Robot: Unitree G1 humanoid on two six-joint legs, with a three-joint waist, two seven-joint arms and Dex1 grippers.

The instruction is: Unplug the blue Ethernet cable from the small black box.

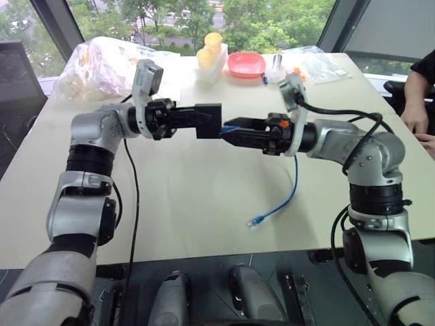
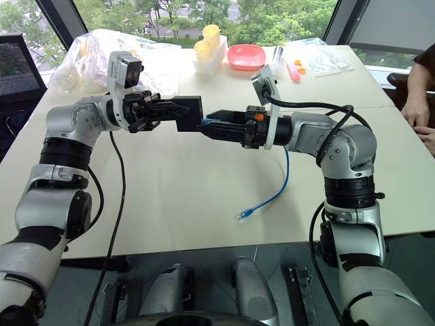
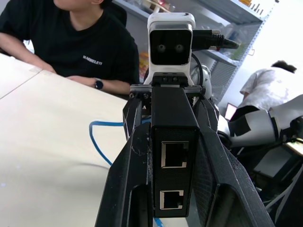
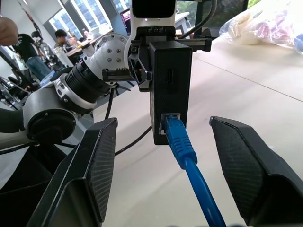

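Observation:
Above the middle of the table, my left gripper (image 1: pixel 198 117) is shut on the small black box (image 1: pixel 209 120), holding it level. The blue Ethernet cable (image 4: pixel 182 142) sits plugged into a port on the box's side (image 4: pixel 170 85). It runs back under my right arm, hangs to the table (image 1: pixel 293 183) and ends in a clear plug (image 1: pixel 257 219) lying on the tabletop. My right gripper (image 1: pixel 228 129) points at the box from the other side. Its fingers (image 4: pixel 97 156) stand open, one on each side of the plugged end, without touching it. Two empty ports show on another face of the box (image 3: pixel 174 156).
At the back of the table (image 1: pixel 204 204) stand a pink bowl (image 1: pixel 246 64), yellow cups in a white holder (image 1: pixel 211 54) and plastic bags (image 1: pixel 95 64). A person's hand (image 1: pixel 414 117) rests at the table's right edge. A black robot cable (image 1: pixel 134 197) hangs off the front edge.

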